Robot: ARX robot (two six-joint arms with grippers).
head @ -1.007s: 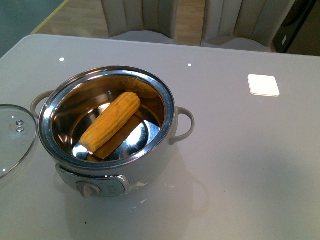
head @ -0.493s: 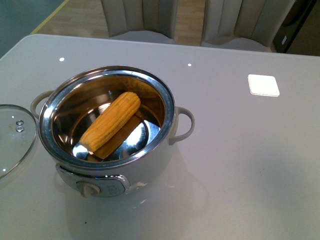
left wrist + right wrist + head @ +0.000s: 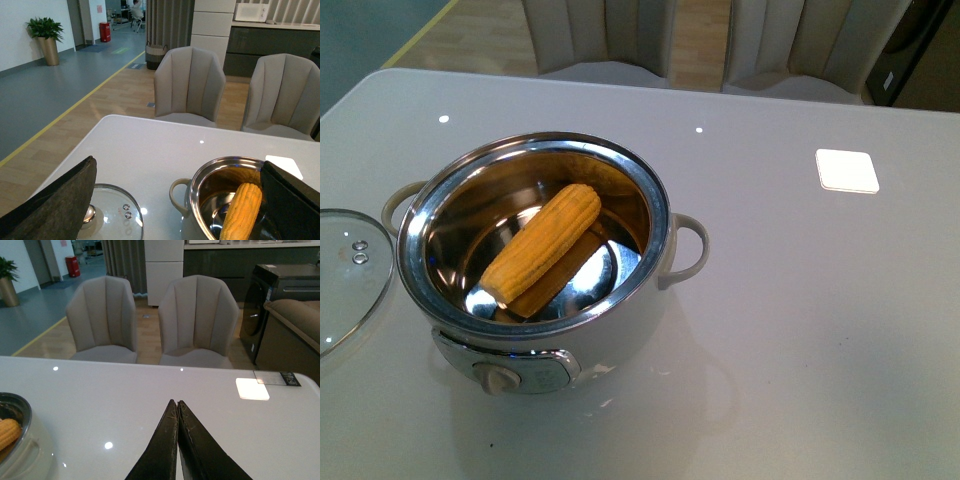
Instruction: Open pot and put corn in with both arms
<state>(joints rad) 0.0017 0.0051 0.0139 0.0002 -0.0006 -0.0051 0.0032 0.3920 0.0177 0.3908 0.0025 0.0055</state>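
**Corn in open pot, both arms clear**

Pot (image 3: 535, 265) sits uncovered on the white table (image 3: 800, 300), left of centre. Corn (image 3: 542, 242) lies slantwise inside the steel bowl. Glass lid (image 3: 345, 275) rests flat on the table just left of the pot. Left gripper (image 3: 175, 200) spread wide, empty. Right gripper (image 3: 177, 407) pressed closed, fingertips touching, empty, over bare table right of the pot.

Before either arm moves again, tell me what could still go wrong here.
Little is at stake: the corn already lies inside the open pot.

1. The glass lid lies at the table's left edge, partly out of the front view; a sweep by the open left gripper, now well above the table, might push it off.

2. The corn leans on the pot's inner wall, so bumping a handle could shift it.
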